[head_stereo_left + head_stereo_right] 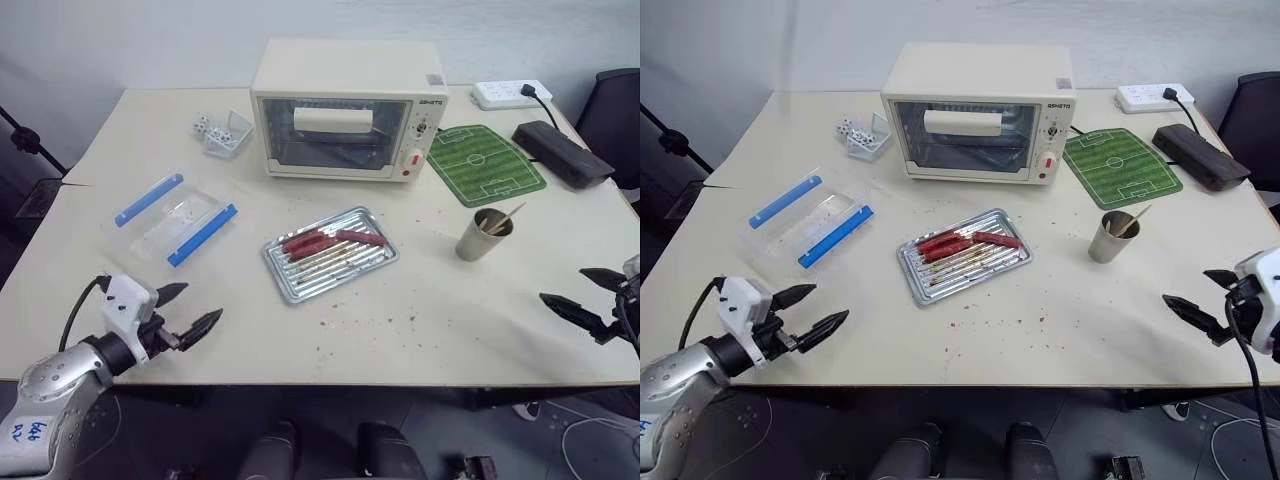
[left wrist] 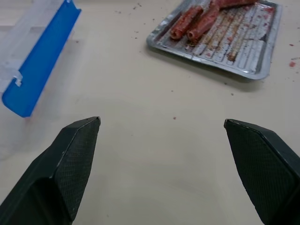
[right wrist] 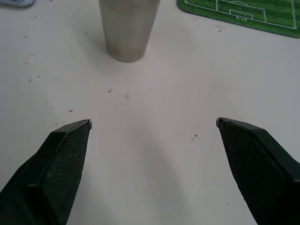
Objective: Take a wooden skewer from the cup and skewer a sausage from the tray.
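While both arms hang at the near edge of the cream table, the left gripper and the right gripper each hold their 2 black fingers spread wide, empty, clear of every object. Closest to the left gripper lies a clear plastic box with 2 blue edge strips, lying open and flat.

Past it, near the table's middle, sits the tray, shallow, rectangular, of shiny silver metal with a ridged floor and rounded corners. Several slim dark-red sausages, smooth-skinned, lie bunched along its far side. The left wrist view adds what the head views cannot: reddish grease and crumbs smeared across the ridges, and the cross-hatched texture of the finger pads.

To the right of the tray, well apart, stands the cup, a plain grey steel cylinder. A thin pale wooden skewer leans out over its rim. The right wrist view shows the cup's dull brushed wall straight ahead of the fingers.

Farther back stand a cream toaster oven, a green football-pitch mat, a black case and a white power strip.
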